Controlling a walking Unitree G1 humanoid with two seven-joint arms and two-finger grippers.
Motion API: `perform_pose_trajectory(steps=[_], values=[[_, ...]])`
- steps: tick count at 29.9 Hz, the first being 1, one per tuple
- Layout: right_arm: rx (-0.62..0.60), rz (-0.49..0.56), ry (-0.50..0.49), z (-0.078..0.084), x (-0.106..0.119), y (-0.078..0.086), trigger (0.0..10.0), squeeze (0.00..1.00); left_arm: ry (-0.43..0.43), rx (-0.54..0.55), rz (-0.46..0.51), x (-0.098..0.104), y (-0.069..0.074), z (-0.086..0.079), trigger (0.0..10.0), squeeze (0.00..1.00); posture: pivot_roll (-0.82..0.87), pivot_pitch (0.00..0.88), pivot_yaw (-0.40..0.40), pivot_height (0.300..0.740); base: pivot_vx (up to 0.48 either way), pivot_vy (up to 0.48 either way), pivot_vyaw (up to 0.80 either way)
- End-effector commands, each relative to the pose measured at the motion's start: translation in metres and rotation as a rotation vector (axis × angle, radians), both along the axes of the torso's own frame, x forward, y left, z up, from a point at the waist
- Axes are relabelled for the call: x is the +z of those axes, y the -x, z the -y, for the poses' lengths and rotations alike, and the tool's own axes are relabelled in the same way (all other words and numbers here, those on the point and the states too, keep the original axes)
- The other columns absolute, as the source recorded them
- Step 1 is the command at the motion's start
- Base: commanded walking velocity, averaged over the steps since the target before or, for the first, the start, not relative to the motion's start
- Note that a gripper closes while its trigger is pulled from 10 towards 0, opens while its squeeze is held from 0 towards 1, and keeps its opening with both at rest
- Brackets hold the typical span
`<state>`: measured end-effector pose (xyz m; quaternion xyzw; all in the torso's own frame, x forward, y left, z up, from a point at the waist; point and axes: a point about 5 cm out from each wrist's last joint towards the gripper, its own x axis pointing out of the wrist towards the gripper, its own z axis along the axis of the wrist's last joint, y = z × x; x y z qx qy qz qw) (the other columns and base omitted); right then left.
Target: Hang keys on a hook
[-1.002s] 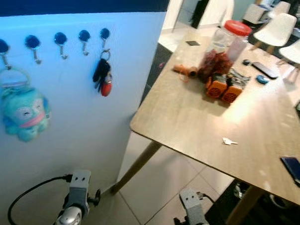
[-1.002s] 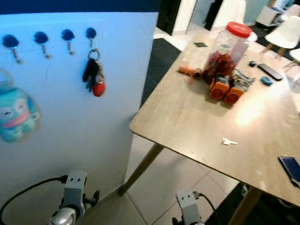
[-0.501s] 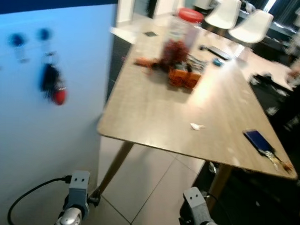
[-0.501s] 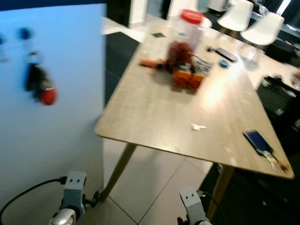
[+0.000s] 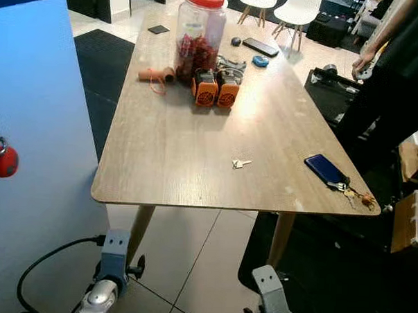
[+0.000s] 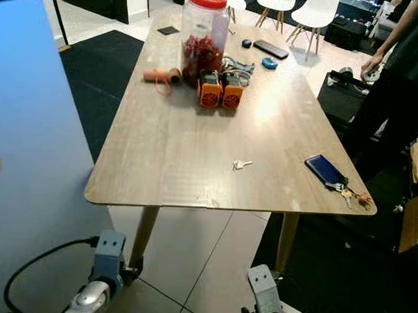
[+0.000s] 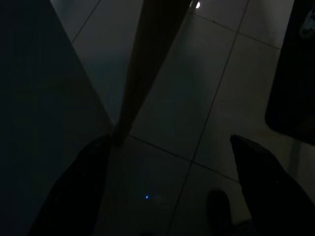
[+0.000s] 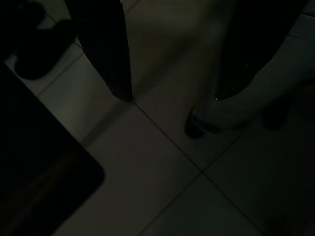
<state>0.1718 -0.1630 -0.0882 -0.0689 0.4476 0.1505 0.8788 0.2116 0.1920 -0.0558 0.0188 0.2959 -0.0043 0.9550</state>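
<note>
Two sets of keys lie on the tabletop (image 5: pixel 188 149): a small loose key (image 5: pixel 240 163) at centre frame and a bunch of keys (image 5: pixel 353 197) at the right edge beside a blue phone (image 5: pixel 325 168). Both arms are moving at the bottom of the frame; the left end effector (image 7: pixel 167 187) has its fingers spread over floor tile, and the right end effector (image 8: pixel 172 73) is likewise parted and empty. A red fob (image 5: pixel 3 161) hangs on the blue panel (image 5: pixel 37 121) at far left. Risk: the bunch sits near the table edge and a careless reach could knock it off. A person (image 5: pixel 400 75) stands close at upper right; collision is possible.
</note>
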Motion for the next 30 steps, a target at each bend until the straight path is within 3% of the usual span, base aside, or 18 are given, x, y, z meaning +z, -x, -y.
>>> perform_pose_trajectory(steps=[1, 9, 18, 30], values=[[-0.034, -0.004, -0.008, 0.003, -0.002, 0.005, 10.0, 0.00, -0.024, -0.005, -0.010, -0.001, 0.002, -0.004, 10.0, 0.00, 0.13, 0.011, -0.103, 0.740, 0.000, 0.000, 0.00], [-0.037, -0.005, -0.016, -0.003, -0.002, 0.004, 10.0, 0.00, -0.029, 0.018, 0.026, 0.006, -0.007, -0.012, 10.0, 0.00, 0.16, 0.000, -0.068, 0.740, 0.000, 0.000, 0.00], [-0.085, 0.036, -0.055, -0.014, 0.001, -0.003, 10.0, 0.00, -0.036, -0.032, 0.026, 0.012, -0.016, -0.016, 10.0, 0.00, 0.16, 0.000, -0.019, 0.740, 0.000, 0.000, 0.00], [-0.118, 0.038, -0.054, -0.008, 0.000, 0.000, 10.0, 0.00, 0.015, -0.102, -0.011, 0.006, -0.010, -0.003, 10.0, 0.00, 0.13, 0.020, -0.033, 0.740, 0.000, -0.089, 0.00]])
